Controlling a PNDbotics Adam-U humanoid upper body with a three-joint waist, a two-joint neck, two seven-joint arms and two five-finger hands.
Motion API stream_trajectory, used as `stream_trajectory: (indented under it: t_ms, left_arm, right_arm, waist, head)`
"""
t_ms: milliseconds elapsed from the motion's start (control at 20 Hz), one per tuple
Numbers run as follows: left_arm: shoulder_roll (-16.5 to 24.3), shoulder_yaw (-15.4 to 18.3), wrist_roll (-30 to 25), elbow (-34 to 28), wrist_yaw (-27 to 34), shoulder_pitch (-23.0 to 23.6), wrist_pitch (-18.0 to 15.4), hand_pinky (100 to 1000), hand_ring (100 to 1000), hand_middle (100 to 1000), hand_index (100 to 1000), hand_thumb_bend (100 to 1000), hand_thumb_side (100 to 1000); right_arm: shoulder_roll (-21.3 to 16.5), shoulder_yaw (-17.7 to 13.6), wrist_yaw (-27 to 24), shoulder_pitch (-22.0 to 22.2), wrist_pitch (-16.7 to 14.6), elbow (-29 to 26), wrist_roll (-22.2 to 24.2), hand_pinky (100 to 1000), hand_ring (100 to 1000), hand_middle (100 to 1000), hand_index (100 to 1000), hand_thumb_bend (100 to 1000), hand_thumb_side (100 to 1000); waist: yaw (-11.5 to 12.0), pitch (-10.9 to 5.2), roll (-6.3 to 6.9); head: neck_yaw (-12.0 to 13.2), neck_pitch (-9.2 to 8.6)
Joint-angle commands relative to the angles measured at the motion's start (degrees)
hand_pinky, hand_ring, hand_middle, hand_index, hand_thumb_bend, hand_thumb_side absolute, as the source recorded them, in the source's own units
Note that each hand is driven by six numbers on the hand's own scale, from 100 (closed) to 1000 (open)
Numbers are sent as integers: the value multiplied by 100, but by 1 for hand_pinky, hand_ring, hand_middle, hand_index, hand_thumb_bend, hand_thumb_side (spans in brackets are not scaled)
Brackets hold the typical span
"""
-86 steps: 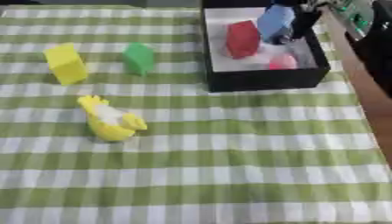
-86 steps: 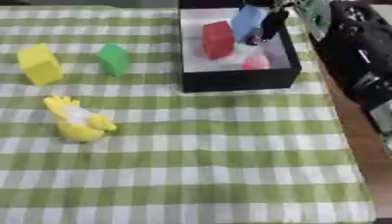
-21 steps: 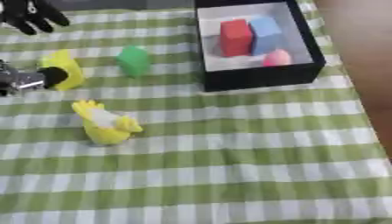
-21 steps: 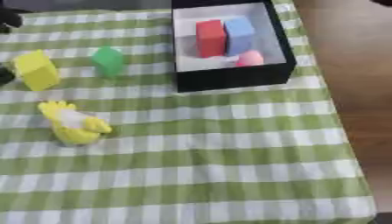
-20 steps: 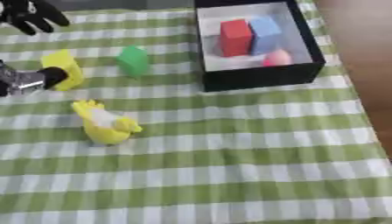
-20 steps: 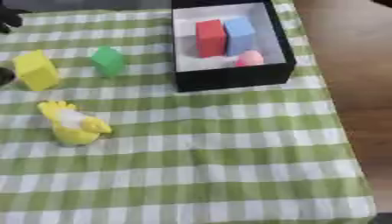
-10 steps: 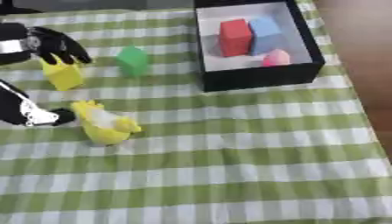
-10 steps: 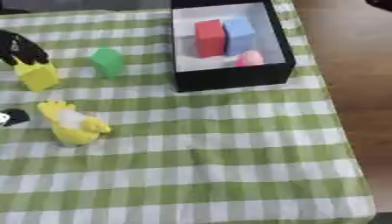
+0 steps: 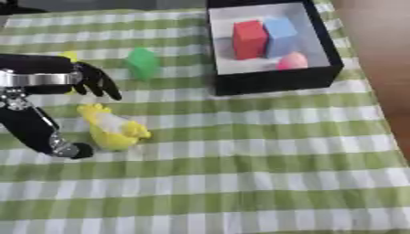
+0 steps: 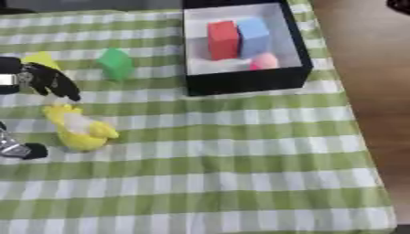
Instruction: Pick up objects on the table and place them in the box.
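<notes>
My left hand (image 9: 38, 78) reaches in from the left edge, open. Its fingers (image 9: 99, 82) spread just above a yellow duck-like toy (image 9: 114, 130), and its thumb (image 9: 50, 137) lies to the toy's lower left. The toy lies on the checked cloth between them, with no finger curled round it. A yellow block (image 10: 40, 59) peeks out behind the hand, mostly hidden. A green block (image 9: 142, 63) stands to the right of it. The black box (image 9: 272, 78) at the back holds a red block (image 9: 249, 39), a blue block (image 9: 280, 35) and a pink ball (image 9: 293, 60).
The green and white checked cloth (image 9: 240, 173) covers the table. Its right edge (image 10: 376, 137) borders bare brown wood. A small dark shape (image 10: 399, 4) shows in the upper right corner of the right eye view.
My left hand has come down and to the right, from over the yellow block to the yellow toy, its thumb now lower beside the toy. The blocks and box have not moved.
</notes>
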Motion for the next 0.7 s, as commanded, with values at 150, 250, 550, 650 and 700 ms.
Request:
stream_trajectory:
  t_ms: [150, 250, 550, 650, 700]
  left_arm:
    - [-205, -161, -231, -9, -806, -245, 93, 870, 880, 881, 881, 478, 100]
    - [-341, -245, -265, 83, -1060, -309, 37, 873, 883, 885, 885, 473, 100]
    - [-617, -399, -339, 414, -1513, -363, -158, 869, 881, 881, 877, 445, 100]
    - [-677, -437, -368, 539, -1570, -351, -219, 865, 878, 876, 870, 427, 100]
    - [-704, -456, -391, 608, -1589, -339, -247, 863, 876, 872, 867, 423, 100]
  right_arm:
    - [-51, -21, 14, -38, 37, -101, 1, 913, 742, 605, 796, 100, 222]
    - [-27, -13, 10, -31, 53, -101, 6, 914, 741, 604, 796, 100, 226]
    - [18, 2, 7, -3, 85, -101, 21, 914, 740, 602, 795, 100, 233]
    - [32, 3, 4, 1, 89, -101, 22, 915, 739, 602, 795, 100, 236]
    - [41, 2, 1, 2, 91, -101, 20, 915, 739, 602, 795, 100, 237]
  waist:
    - [-8, -100, 22]
    - [-10, -94, 23]
    - [-23, -70, 20]
    - [-25, -62, 16]
    - [-27, -59, 13]
  head:
    - [34, -13]
    - [37, -13]
    - [44, -13]
    - [48, -13]
    - [52, -13]
